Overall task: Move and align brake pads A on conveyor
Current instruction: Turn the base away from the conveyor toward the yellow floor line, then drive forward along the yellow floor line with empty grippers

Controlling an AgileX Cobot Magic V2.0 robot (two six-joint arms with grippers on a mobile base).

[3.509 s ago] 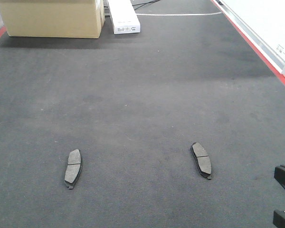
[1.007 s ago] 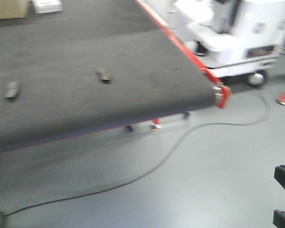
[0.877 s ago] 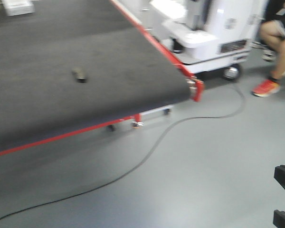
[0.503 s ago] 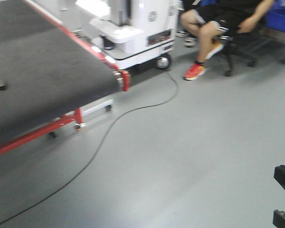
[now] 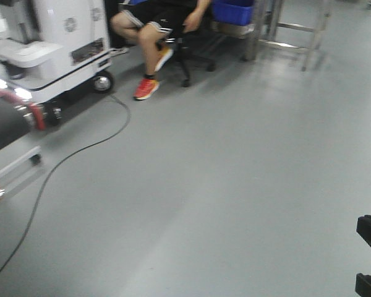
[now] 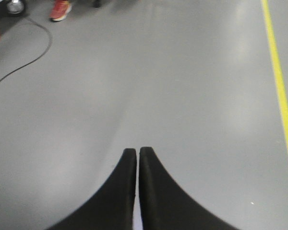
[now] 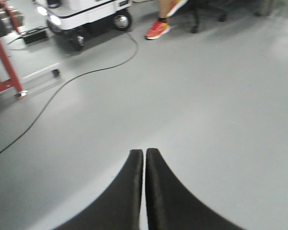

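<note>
Pincers on both arms are pressed shut and hold nothing. The left arm's black curved gripper [image 6: 137, 152] has its tips meeting with only a hairline gap, above a smooth grey floor [image 6: 192, 96], touching nothing. The right arm's black curved gripper [image 7: 144, 153] looks the same. The wide dark charcoal conveyor [image 5: 0, 124], red-edged, shows only its end at the far left, near a white wheeled machine [image 5: 55, 37] and a thin black cable [image 5: 62, 161].

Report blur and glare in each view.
Front view: smeared throughout, with blown-out spots by the white cart. Left wrist view: the left gripper is a featureless black shape, the floor softly sheened. Right wrist view: the right gripper equally dark, background blurred.
</note>
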